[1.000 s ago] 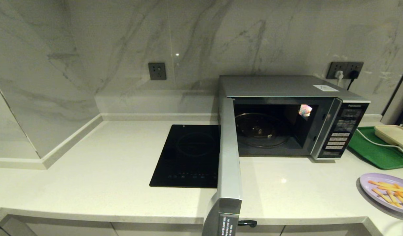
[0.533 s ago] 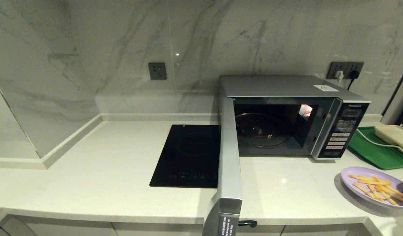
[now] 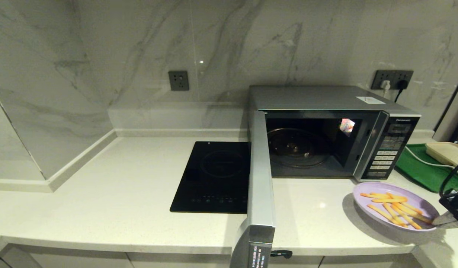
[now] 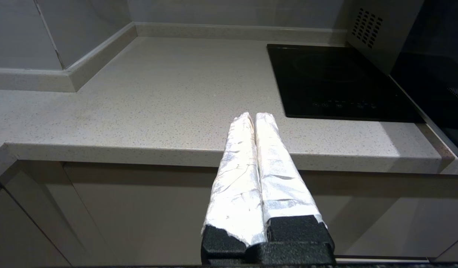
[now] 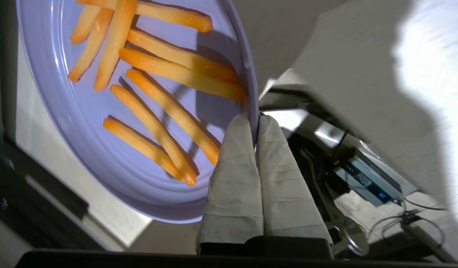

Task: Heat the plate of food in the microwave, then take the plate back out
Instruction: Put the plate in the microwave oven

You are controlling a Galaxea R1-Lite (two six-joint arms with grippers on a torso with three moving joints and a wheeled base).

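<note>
The pale speckled stone bench [image 3: 121,201] carries everything, and on it the large silver-grey box microwave [image 3: 325,100] stands toward the back right, its dark-glass door [image 3: 259,178] swung fully out toward the front edge and the glass turntable [image 3: 296,147] inside bare. Beside its left flank the flat black glass hob [image 3: 214,178] lies flush in the bench.

What has changed is the round, shallow lilac plate of orange fry-like sticks [image 3: 394,205]. A second ago it showed only at the right edge of the bench; half a second ago it had come further in. Now it is seen nearly whole, near the front right corner, just in front of the microwave's button panel.

The right tool [image 3: 442,219] carries it, its two wrapped fingers [image 5: 234,175] clamped together on the plate's near rim. Judging by this travel, loading has begun; the plate has yet to enter the cavity.

The left tool [image 4: 254,118] is parked below the front edge, fingers pressed together, holding nothing.
</note>
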